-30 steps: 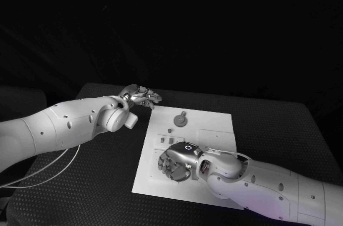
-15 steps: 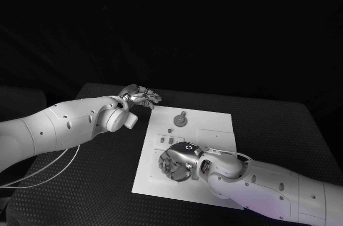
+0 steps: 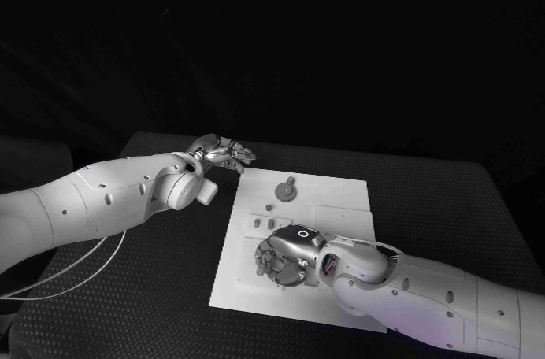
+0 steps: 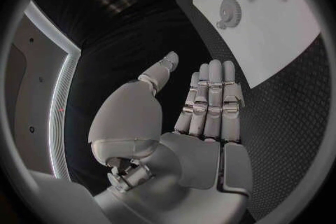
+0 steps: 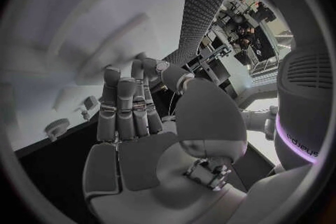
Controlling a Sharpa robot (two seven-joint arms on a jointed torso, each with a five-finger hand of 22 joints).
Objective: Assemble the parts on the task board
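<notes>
The task board [image 3: 341,217] lies flat in the middle of the black table [image 3: 454,201], its long side running away from the robot; a round gear-like part [image 3: 287,191] sits on the board's far section, with two small parts [image 3: 268,209] just nearer than it, close to the board's left edge; the left hand [image 3: 224,152] hangs over the table just beyond the board's far left corner, clear of the board; in the left wrist view its fingers [image 4: 210,102] are extended and held side by side, the thumb set apart, with nothing in the grasp; the same view shows the gear-like part [image 4: 228,12] on the white plate ahead of the fingertips; the right hand [image 3: 284,258] is positioned over the near left area of the board, palm turned down; in the right wrist view its fingers [image 5: 126,107] are curled in toward the thumb and close together above the white surface, any part at their tips hidden from view; whether the fingertips touch the board cannot be determined
</notes>
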